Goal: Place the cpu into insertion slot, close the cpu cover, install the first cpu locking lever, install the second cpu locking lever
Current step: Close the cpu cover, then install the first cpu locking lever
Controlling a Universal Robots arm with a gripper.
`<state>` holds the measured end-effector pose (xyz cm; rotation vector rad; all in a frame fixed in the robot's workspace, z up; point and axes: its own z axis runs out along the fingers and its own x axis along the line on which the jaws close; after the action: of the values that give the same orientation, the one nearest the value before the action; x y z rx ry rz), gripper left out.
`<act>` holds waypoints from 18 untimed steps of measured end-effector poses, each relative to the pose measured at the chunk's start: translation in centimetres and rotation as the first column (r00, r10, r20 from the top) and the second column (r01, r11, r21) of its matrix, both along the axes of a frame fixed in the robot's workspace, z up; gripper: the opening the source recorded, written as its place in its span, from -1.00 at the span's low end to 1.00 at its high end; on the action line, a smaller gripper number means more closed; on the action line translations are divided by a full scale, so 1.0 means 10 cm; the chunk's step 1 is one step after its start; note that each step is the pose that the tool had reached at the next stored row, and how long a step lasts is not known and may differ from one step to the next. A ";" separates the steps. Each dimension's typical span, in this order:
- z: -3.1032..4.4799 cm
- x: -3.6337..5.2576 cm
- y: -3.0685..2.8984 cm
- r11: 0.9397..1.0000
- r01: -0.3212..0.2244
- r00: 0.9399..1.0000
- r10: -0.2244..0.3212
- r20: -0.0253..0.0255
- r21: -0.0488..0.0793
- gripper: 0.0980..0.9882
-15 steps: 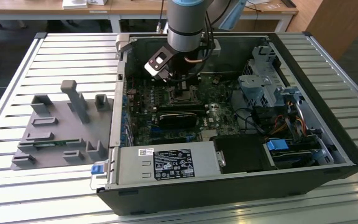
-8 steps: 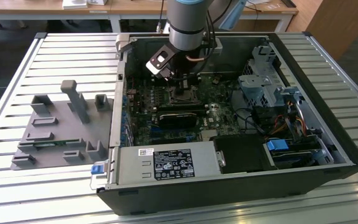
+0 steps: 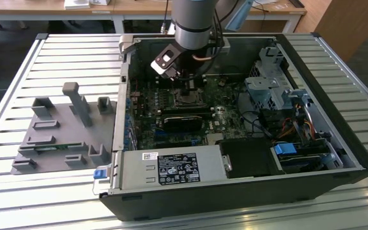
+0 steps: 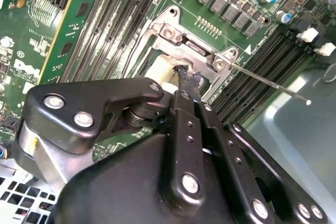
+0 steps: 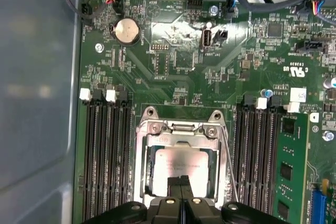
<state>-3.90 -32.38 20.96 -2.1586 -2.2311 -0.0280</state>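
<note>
Exterior view: an open computer case (image 3: 337, 158) lies on a slatted metal surface (image 3: 17, 201), with a grey moulded fixture plate (image 3: 56, 139) bearing upright pegs beside it at the exterior view's left. The arm reaches down into the case and the gripper (image 3: 189, 88) stands directly over the insertion slot (image 3: 188, 99), a small square socket with a dark centre on the green motherboard (image 3: 145, 120). From here I cannot tell how the fingers stand. A silver box with a printed label (image 3: 171, 167) occupies the near edge of the case. Second wrist view: the black, bolted fingers (image 4: 181, 119) are clenched together with nothing between them, and the gripper tip (image 4: 186, 77) bears down on the socket area. Just beside the tip a pale patch of the cpu (image 4: 156, 69) shows, bordered by the cpu cover (image 4: 181, 38), a thin silver metal frame with screws at its corners. A thin straight wire lever (image 4: 262, 80) projects from one socket corner out across the long black memory slots (image 4: 252, 72). First wrist view: the cpu (image 5: 181, 162), flat, square and grey-tan metallic, sits inside the insertion slot, visible through the windowed middle of the cpu cover (image 5: 140, 161), which lies flat around it. The fingers (image 5: 174, 187) are pressed tight, only a hairline seam between them, and their tips meet the cpu's face at its near edge. A round silver coin cell (image 5: 127, 31) sits well apart on the board.
</note>
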 end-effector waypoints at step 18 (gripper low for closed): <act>0.010 0.097 0.000 1.000 0.000 1.000 0.000 0.000 0.000 -0.98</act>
<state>-2.93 -32.38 21.06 -2.1585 -2.2309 -0.0275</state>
